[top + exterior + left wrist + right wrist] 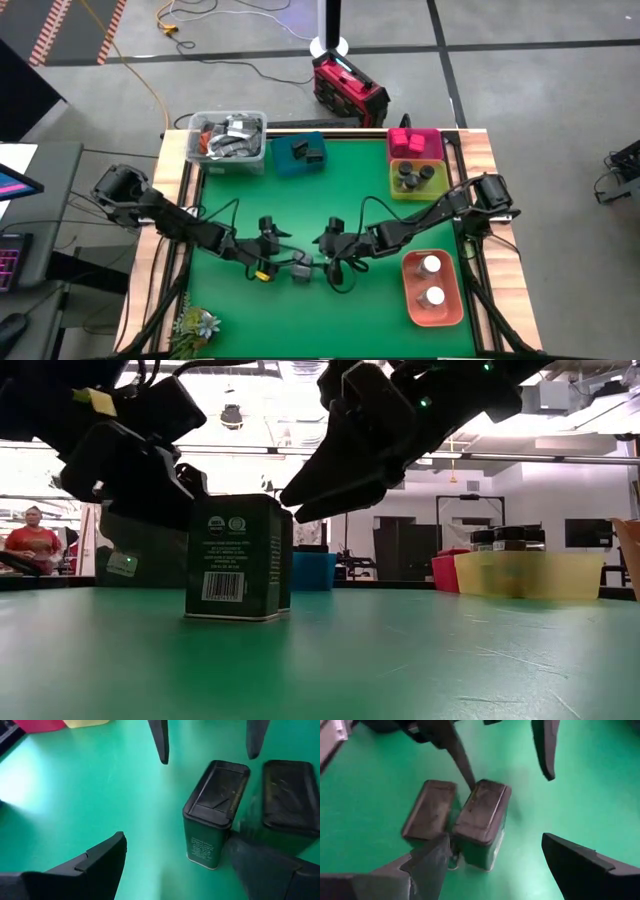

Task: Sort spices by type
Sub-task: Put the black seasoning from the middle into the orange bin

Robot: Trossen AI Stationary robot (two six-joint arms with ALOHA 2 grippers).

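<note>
**Grippers converging on two spice tins at mid-table**

Tins: two dark rectangular tins (pixel 302 266) stand upright and side by side on the green table (pixel 300 200), near its front centre. The left gripper (pixel 266 258) hangs just beside them with fingers spread, holding nothing. The right gripper (pixel 325 255) faces it from the other side, fingers likewise spread. Behind lie a teal tray (pixel 300 155), pink tray (pixel 415 143) and yellow tray (pixel 419 180) with dark-lidded jars (pixel 412 176); to the right is a salmon tray (pixel 432 290) with white-capped jars (pixel 432 280).
</note>
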